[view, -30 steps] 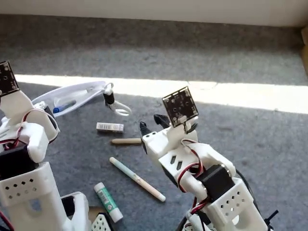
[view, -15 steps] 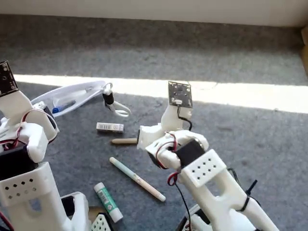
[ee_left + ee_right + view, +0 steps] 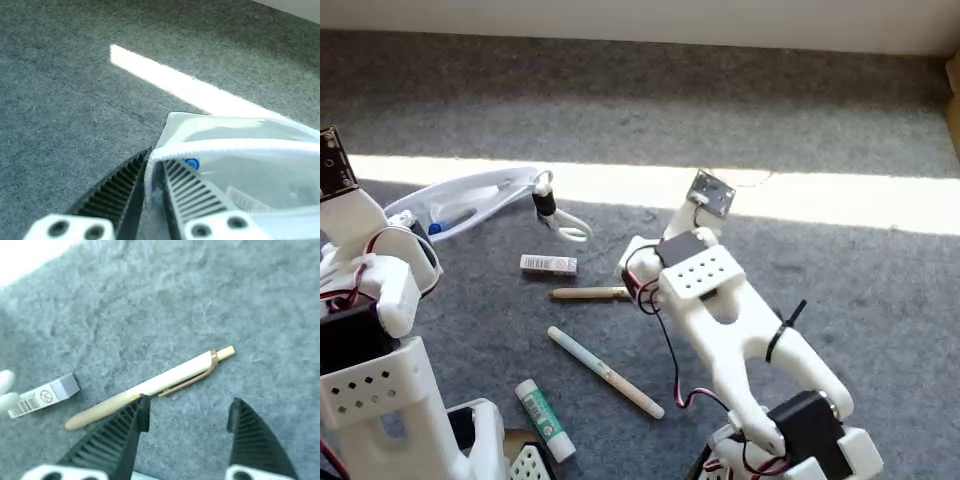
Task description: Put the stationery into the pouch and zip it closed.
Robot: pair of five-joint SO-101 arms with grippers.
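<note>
Overhead, the right arm leans over the beige pen (image 3: 590, 293). From the left wrist, the left gripper (image 3: 154, 161) pinches the pouch (image 3: 240, 165) by its rim. From the right wrist, the right gripper (image 3: 189, 407) gapes wide — pen just ahead of its tips.

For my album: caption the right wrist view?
Open right gripper above a beige pen on grey carpet, barcoded box nearby.

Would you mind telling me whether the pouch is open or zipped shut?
Open: the pouch gapes, showing a blue-tipped item inside; the left gripper pinches its rim.
</note>
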